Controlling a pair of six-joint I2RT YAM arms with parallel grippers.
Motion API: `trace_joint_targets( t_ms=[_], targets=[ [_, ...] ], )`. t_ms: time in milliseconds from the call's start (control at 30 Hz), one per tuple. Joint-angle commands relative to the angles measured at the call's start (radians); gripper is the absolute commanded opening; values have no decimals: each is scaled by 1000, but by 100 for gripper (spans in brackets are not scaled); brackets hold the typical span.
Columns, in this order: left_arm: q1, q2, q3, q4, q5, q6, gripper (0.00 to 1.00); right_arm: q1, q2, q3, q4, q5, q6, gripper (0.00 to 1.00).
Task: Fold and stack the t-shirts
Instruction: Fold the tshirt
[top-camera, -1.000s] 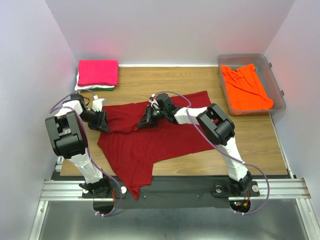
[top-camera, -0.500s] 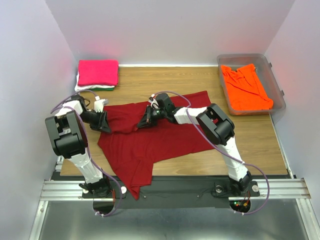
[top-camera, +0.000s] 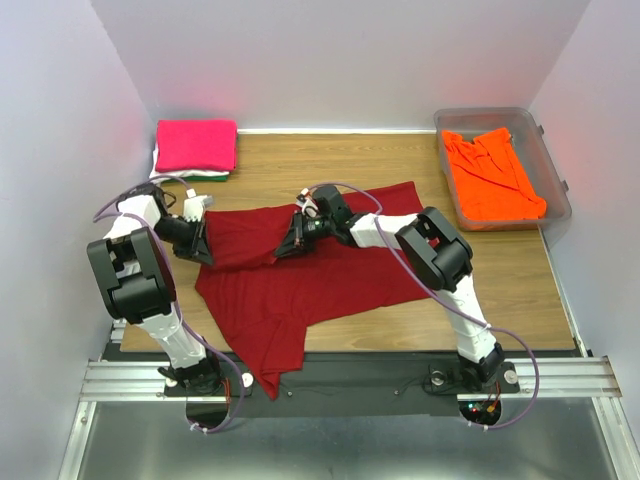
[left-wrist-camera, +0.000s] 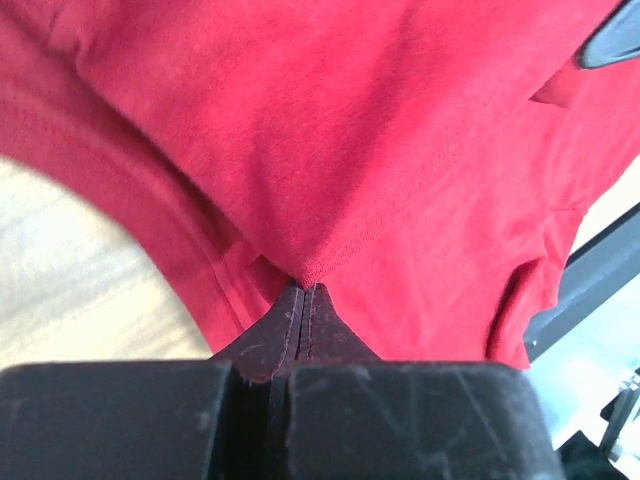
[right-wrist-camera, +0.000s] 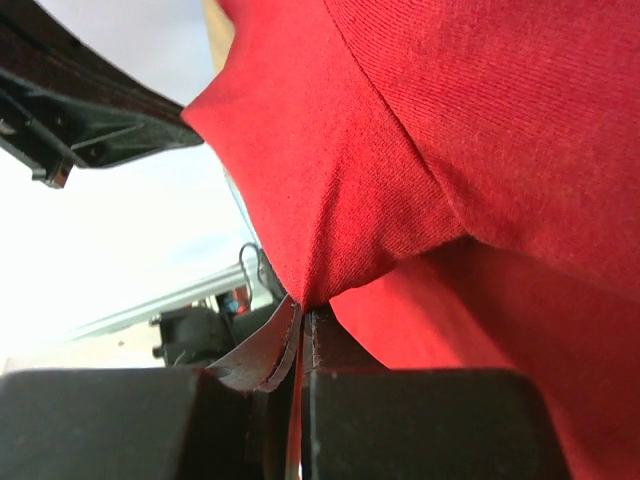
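Left gripper (left-wrist-camera: 303, 290) closes, now clenching the 9 o'clock edge of the dark red soft cloth t-shirt (top-camera: 300, 290) | right gripper (right-wrist-camera: 300, 310) pinches its middle | risk: bites look shallow, may slip under pull

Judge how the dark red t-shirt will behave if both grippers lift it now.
Probably floppy: the dark red t-shirt lies wrinkled, one corner drooping over the table edge. Likely to sag between the left gripper and right gripper, each shut on a cloth fold. Probably light: the thin knit bunches easily.
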Motion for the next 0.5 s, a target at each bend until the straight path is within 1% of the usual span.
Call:
trace_joint_targets(
  t_ms=[0, 100, 233, 267, 300, 333, 400, 467],
  targets=[
    [10, -50, 39, -91, -57, -19, 0, -6, -72, -22, -28, -75, -19, 1],
    [10, -20, 61, -119, -78, -20, 0, -6, -55, -22, -58, -73, -42, 1],
    [10, 14, 50, -132, -105, -20, 0, -6, -24, 11, -98, -50, -92, 1],
    [10, 14, 41, -120, -112, -22, 0, -6, -18, 21, -107, -43, -113, 7],
    [8, 16, 18, -116, -132, -22, 0, -6, -6, 42, -132, -35, -125, 9],
    [8, 20, 7, -116, -141, -22, 0, -8, -3, 47, -141, -32, -134, 9],
    [8, 22, -17, -116, -151, -14, 0, -8, -3, 50, -152, -20, -154, 5],
    [8, 14, -51, -100, -151, -8, 0, -8, -9, 56, -161, -6, -174, 5]
  ],
)
